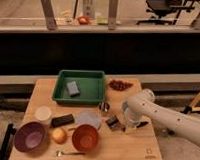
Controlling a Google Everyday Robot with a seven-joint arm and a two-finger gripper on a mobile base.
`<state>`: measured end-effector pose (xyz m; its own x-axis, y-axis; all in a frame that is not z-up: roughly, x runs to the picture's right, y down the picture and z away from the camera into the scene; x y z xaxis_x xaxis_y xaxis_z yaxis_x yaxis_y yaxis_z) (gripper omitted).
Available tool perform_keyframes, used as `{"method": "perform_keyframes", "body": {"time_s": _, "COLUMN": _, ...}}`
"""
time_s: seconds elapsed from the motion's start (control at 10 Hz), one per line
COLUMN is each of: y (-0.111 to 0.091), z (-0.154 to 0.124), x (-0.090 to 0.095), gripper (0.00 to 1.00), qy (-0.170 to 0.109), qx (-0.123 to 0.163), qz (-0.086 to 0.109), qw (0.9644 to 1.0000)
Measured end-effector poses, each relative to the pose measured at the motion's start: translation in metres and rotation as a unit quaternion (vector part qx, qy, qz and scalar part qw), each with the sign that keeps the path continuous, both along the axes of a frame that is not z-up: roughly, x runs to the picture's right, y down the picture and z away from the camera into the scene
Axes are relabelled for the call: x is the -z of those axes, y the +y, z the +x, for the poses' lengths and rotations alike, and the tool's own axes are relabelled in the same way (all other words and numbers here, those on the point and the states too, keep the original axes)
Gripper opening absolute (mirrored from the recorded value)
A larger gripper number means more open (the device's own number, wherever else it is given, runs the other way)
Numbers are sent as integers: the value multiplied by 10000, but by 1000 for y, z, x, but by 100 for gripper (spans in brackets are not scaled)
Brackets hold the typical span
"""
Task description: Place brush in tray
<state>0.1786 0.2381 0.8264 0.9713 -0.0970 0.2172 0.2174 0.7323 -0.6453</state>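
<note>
The dark green tray (60, 85) stands at the back middle of the wooden table, with a grey sponge (73, 88) lying in it. My gripper (113, 122) is low over the table, in front of and to the right of the tray, just below a small metal cup (104, 106). A slim black piece that looks like the brush (141, 124) pokes out on the table at the right side of my wrist. The arm hides most of it. The gripper is well outside the tray.
A chunky black block (62, 120), a white cup (43, 113) and a grey lid (88, 119) lie left of the gripper. A purple bowl (30, 135), an orange fruit (58, 136), a red-orange bowl (85, 137) and a fork (70, 154) sit near the front edge. A dark red cluster (120, 85) lies right of the tray.
</note>
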Motion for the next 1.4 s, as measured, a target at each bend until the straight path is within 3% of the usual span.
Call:
{"method": "perform_keyframes", "body": {"time_s": 0.3, "y": 0, "z": 1, "x": -3, "gripper": 1, "qy": -6, "qx": -85, "qz": -38, "qw": 10000}}
{"method": "perform_keyframes", "body": {"time_s": 0.9, "y": -12, "z": 13, "x": 1, "gripper": 0, "qy": -21, "qx": -148, "qz": 84, "qw": 9999}}
{"method": "perform_keyframes", "body": {"time_s": 1.4, "y": -42, "z": 25, "x": 30, "gripper": 0, "qy": -128, "qx": 44, "qz": 341, "qw": 9993}}
